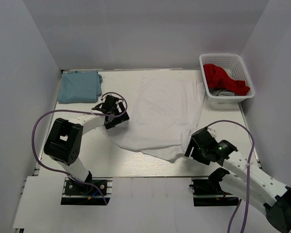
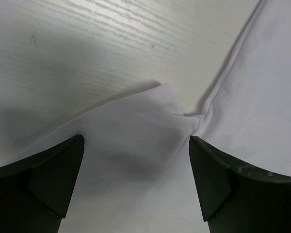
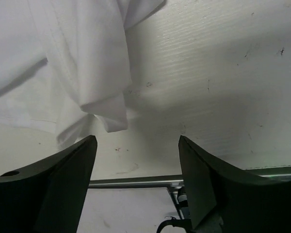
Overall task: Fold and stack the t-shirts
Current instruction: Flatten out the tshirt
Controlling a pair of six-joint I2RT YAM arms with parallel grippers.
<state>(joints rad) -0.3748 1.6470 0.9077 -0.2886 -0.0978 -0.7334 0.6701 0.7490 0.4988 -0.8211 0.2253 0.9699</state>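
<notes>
1. The left jaws stood spread wide, low over a rumpled flap at the left edge of the white t-shirt, pinching nothing. The left arm reached forward with its elbow bent.
2. The right jaws were spread too (nothing between them), just beside the shirt's near right corner.
3. That shirt lay open mid-table. The light blue t-shirt sat folded at the far left.
4. A white basket at the far right held a red garment.

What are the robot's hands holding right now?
Nothing. The left hand is open over the white t-shirt, and the right hand is open beside its near edge.
</notes>
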